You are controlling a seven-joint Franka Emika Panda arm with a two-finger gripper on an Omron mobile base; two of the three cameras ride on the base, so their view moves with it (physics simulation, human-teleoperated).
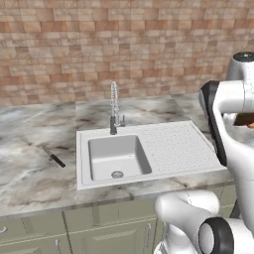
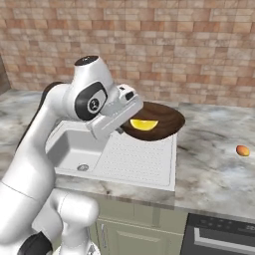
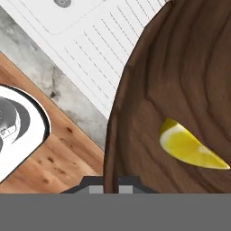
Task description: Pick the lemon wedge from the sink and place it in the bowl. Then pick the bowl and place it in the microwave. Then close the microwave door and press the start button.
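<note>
A knife (image 1: pixel 53 157) lies on the counter (image 1: pixel 34 173) at nine o'clock from the sink (image 1: pixel 144 151), whose basin sits drained beneath the faucet (image 1: pixel 114 106). Above the drainboard, the gripper (image 2: pixel 124 130) is pinched nearly shut on the near rim of the bowl (image 2: pixel 159 122), carrying it clear of the sink with the lemon (image 2: pixel 144 124) resting inside, toward the bowl's nine o'clock edge in the right base view. Far off at three o'clock, a small orange fruit (image 2: pixel 242 150) sits on the counter. The hold is on one thin edge only, so the bowl hangs off-centre; a quick swing toward the microwave would likely tilt it, and the loose wedge could slide out over the lip. A slipping rim would drop both onto the drainboard or the floor below.
</note>
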